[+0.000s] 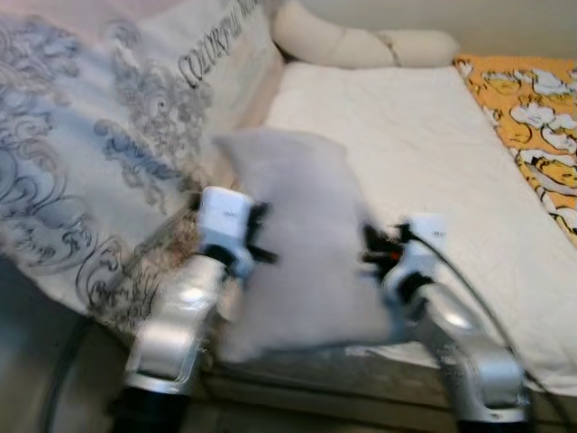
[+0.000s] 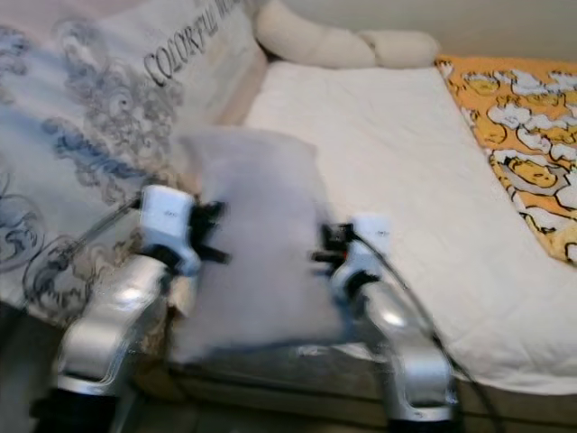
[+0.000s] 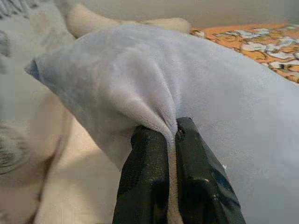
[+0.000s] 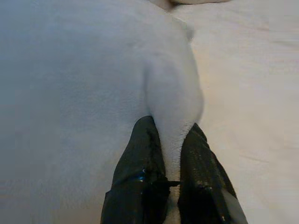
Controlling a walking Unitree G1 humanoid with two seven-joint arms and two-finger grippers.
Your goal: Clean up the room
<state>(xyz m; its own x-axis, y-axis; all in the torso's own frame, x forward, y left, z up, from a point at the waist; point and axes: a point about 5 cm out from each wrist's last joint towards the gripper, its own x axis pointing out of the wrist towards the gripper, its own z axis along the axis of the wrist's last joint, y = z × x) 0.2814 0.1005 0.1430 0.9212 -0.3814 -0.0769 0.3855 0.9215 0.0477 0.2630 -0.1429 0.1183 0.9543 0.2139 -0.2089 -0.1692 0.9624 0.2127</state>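
From the head cameras I see both arms holding a pale grey pillow (image 1: 302, 244) up over the near edge of the bed (image 1: 424, 153), one arm on each side, though motion blurs the picture. The left wrist view gives me what the head cannot: the left gripper (image 3: 172, 135) has its two black fingers pinched tight on a gathered fold of soft, velvety fabric near a pointed corner. In the right wrist view, the right gripper (image 4: 170, 128) clamps a plump ridge of the same plush cloth. The bed's white cover looks quilted. A patterned grey-and-cream duvet (image 1: 99, 153) is heaped at the left, an orange printed blanket (image 1: 532, 108) lies at the right, and a long cream bolster (image 1: 361, 43) sits at the head.
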